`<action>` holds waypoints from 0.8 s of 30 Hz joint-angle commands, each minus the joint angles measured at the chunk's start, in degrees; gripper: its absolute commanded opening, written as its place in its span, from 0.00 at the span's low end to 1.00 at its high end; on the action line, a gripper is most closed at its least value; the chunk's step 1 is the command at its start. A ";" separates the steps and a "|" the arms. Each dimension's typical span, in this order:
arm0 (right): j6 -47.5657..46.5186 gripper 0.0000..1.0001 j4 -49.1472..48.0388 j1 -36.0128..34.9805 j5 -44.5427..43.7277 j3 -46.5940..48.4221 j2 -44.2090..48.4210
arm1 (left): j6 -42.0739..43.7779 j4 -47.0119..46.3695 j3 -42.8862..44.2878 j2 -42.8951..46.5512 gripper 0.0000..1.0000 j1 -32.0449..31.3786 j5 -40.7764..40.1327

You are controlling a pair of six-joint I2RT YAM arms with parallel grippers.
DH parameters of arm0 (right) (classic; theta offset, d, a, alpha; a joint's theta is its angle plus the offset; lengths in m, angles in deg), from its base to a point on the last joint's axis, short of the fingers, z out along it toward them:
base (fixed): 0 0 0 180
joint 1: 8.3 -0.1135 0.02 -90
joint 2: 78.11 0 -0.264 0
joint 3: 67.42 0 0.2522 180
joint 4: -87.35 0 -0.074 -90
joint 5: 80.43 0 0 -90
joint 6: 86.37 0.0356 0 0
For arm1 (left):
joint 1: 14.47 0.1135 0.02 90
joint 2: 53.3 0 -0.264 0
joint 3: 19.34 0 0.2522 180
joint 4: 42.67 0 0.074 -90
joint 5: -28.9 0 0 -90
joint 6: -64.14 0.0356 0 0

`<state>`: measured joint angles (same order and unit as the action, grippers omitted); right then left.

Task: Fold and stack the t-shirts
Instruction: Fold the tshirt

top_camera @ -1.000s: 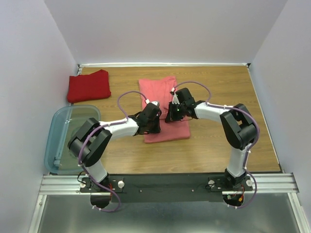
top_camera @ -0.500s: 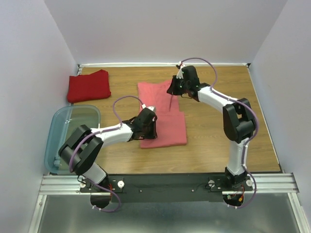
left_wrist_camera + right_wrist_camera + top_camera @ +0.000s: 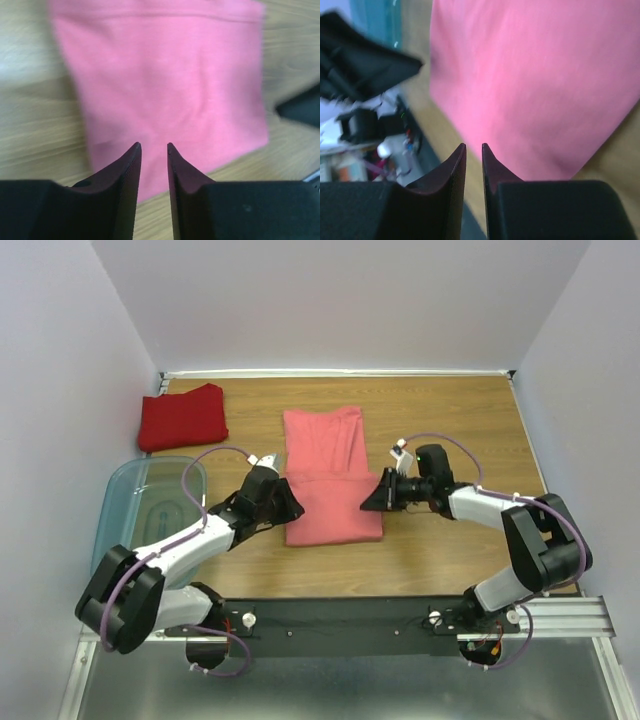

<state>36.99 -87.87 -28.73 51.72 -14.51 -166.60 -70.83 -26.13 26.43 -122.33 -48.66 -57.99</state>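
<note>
The salmon-pink t-shirt [image 3: 333,508] lies flat in the middle of the table, its near half wider than the far half [image 3: 322,438]. It fills the left wrist view [image 3: 165,75] and the right wrist view [image 3: 540,75]. The deep red t-shirt [image 3: 183,417] lies folded at the back left. My left gripper [image 3: 292,510] [image 3: 154,145] sits at the pink shirt's near left edge. Its jaws are a narrow slit apart and empty. My right gripper [image 3: 366,504] [image 3: 473,145] sits at the near right edge, also nearly closed and empty.
A clear bluish plastic bin [image 3: 118,530] stands at the left edge, beside the left arm. White walls close the table at the back and both sides. Bare wooden tabletop [image 3: 460,430] lies to the right of the pink shirt.
My right gripper has swung from the pink shirt's far edge back to its near right edge. My left gripper has drawn back left, off the shirt. The shirt now lies flat.
</note>
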 commanded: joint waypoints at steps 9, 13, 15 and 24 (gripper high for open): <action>9.17 0.26 -18.45 3.19 11.73 -16.48 -11.17 | -3.63 -6.75 -9.51 -4.90 0.25 6.77 8.23; 9.44 0.26 -17.93 6.19 11.72 -17.27 -8.73 | -3.02 -3.23 -10.48 0.64 0.25 9.76 5.59; 9.44 0.26 -16.61 6.10 11.90 -15.79 -5.13 | -2.58 -2.87 -10.22 3.10 0.25 10.46 4.19; 9.09 0.27 -12.65 6.01 11.38 -3.05 -2.64 | 0.76 -7.87 -0.56 -1.42 0.32 10.55 4.62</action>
<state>46.55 -101.50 -22.85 64.40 -23.27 -167.80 -72.53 -29.27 21.63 -119.88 -38.43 -52.28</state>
